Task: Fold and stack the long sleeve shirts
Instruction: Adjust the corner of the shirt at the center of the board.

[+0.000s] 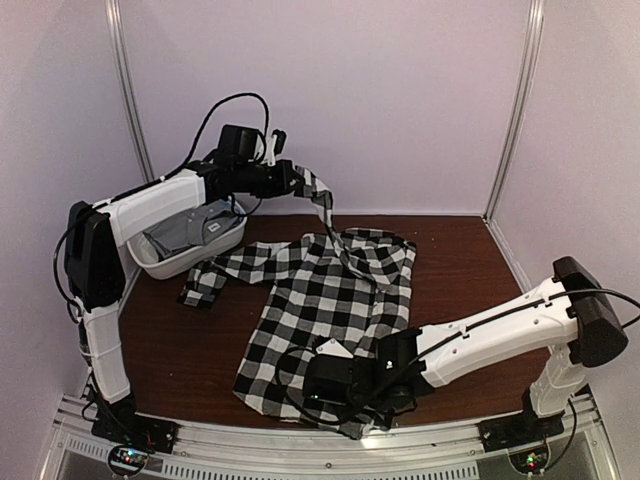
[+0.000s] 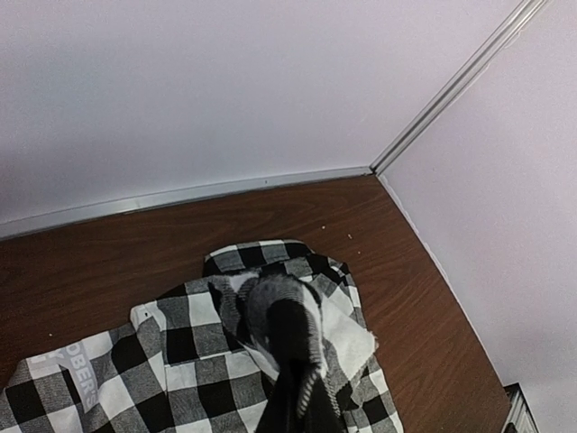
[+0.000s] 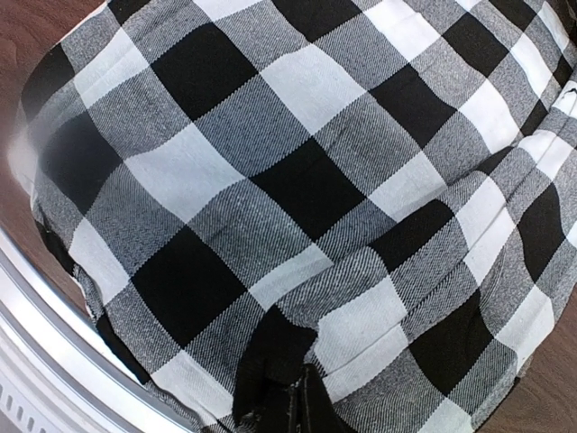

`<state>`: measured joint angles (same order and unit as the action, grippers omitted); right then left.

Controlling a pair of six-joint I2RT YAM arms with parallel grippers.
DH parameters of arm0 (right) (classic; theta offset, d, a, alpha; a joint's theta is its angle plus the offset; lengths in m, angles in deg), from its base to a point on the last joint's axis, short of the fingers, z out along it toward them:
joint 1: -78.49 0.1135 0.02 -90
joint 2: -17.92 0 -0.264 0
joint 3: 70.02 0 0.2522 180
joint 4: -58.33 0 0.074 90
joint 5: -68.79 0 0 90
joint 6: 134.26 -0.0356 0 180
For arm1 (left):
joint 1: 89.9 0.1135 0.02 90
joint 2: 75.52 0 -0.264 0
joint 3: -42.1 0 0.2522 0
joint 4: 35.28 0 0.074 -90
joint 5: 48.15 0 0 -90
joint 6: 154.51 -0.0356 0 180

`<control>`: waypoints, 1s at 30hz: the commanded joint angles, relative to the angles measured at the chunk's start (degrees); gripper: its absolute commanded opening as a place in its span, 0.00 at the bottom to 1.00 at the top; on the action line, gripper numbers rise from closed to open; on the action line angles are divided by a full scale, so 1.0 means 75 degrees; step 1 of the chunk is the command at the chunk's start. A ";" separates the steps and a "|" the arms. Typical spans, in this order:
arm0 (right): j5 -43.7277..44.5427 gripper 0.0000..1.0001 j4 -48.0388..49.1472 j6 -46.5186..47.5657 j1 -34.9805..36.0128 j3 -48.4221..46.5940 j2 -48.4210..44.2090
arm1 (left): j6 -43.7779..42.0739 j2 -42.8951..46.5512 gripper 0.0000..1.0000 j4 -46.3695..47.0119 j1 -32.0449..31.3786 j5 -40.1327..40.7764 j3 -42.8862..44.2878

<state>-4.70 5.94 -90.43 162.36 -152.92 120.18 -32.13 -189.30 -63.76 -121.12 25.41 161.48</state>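
Observation:
The black-and-white checked shirt [image 1: 320, 300] lies spread on the brown table. One sleeve [image 1: 322, 205] rises off it to my left gripper [image 1: 292, 178], which is held high near the back wall and shut on the sleeve's end. In the left wrist view the sleeve [image 2: 279, 325] hangs straight down from the jaws onto the shirt's collar end. My right gripper [image 1: 318, 385] is low at the shirt's near hem, shut on a fold of the checked cloth [image 3: 297, 180]. The grey shirt [image 1: 185, 232] lies bunched in the tub.
The white oval tub [image 1: 165, 265] stands at the back left under the left arm. A metal rail [image 1: 300, 445] runs along the table's near edge, close to the right gripper. Pale walls close the back and both sides.

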 commanded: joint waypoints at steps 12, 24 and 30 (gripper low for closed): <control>-0.0608 0.02 0.0658 0.0224 0.0073 0.0229 0.0176 | -0.0298 0.1124 0.00 0.0599 0.0260 0.0875 -0.0654; -0.1012 0.07 0.1214 0.0441 0.0075 0.0363 0.0000 | -0.0275 0.1166 0.00 0.0600 0.0296 0.1127 -0.1002; -0.1188 0.39 0.1492 0.0676 0.0034 0.0487 -0.0467 | -0.0239 0.1260 0.00 0.0642 0.0296 0.0963 -0.1502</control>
<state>-12.52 14.66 -87.33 162.38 -150.06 120.66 -33.18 -182.22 -62.12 -119.50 32.82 152.57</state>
